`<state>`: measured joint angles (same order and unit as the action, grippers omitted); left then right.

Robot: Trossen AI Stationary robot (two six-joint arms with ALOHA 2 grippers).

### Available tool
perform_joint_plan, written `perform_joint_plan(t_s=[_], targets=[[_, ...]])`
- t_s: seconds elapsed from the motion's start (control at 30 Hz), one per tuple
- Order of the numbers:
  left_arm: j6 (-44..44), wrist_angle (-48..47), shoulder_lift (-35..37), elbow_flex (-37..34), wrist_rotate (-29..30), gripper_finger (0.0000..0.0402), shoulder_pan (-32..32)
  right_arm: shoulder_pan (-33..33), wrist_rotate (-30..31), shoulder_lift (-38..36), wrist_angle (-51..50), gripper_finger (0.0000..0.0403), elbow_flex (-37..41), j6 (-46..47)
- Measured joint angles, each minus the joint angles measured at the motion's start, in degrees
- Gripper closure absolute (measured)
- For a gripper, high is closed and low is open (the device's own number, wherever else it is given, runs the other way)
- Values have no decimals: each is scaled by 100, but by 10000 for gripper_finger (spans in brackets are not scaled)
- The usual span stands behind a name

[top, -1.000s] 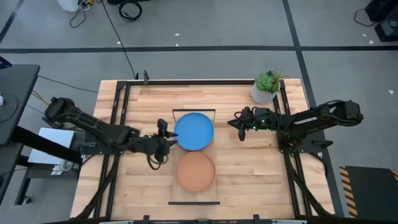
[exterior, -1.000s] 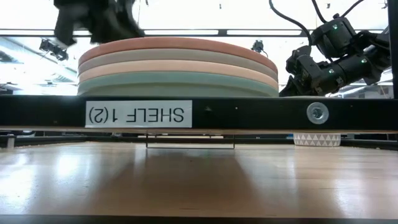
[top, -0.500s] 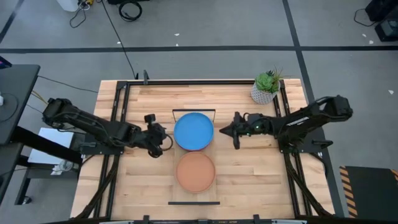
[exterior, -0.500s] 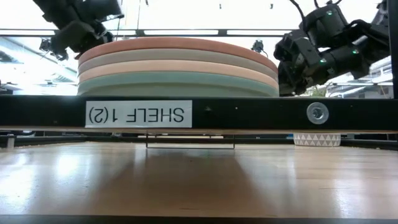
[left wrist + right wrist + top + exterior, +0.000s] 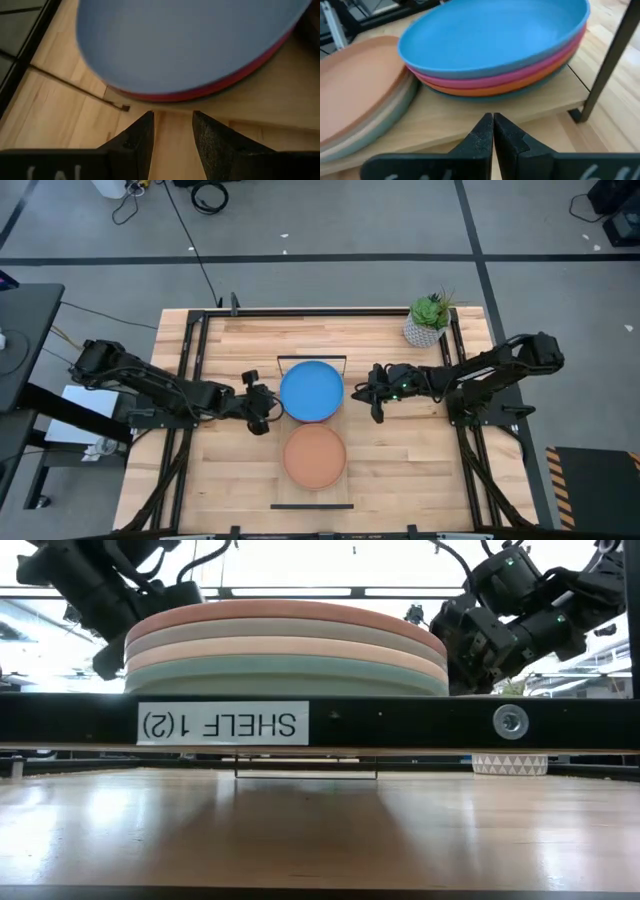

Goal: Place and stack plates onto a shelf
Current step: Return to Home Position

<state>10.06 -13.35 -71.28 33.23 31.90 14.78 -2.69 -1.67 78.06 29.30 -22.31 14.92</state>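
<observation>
Two stacks of plates stand on the shelf [image 5: 312,492]. The far stack [image 5: 312,390] has a blue plate [image 5: 495,35] on top, then magenta, orange and dark teal. The near stack [image 5: 315,457] has a tan plate on top, with grey, cream and light teal plates [image 5: 285,668] below. My left gripper [image 5: 264,408] is open, close to the far stack's left rim, its fingers [image 5: 212,140] pointing at it. My right gripper [image 5: 374,395] is shut, just right of that stack, with its tips [image 5: 493,120] at the shelf's edge.
A white-potted green plant [image 5: 428,320] stands at the table's far right corner. Black wire frames [image 5: 605,60] rise at the shelf's short ends. Black rails run along the table's left and right sides. Bare wood lies on both sides of the shelf.
My left gripper drew back from the blue plate's rim toward the table's left, then came back toward the stack and lower. My right gripper moved toward the table's left, closer to the far stack. The plates have stayed where they were.
</observation>
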Motion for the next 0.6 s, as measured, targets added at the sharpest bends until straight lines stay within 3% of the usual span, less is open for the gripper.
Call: perform_joint_plan(t_s=[0.33, 0.47, 0.6], targets=[[-383, 555, -567, 17, -156, 260, -269, 156, -11, -255, -369, 383, -2, -111], [-267, 13, -271, 84, -74, 260, -156, 154, -3, -687, -995, 383, 0, 20], [-170, 72, 239, -46, -43, 260, 74, 245, 69, -1180, -1125, 383, 130, -43]])
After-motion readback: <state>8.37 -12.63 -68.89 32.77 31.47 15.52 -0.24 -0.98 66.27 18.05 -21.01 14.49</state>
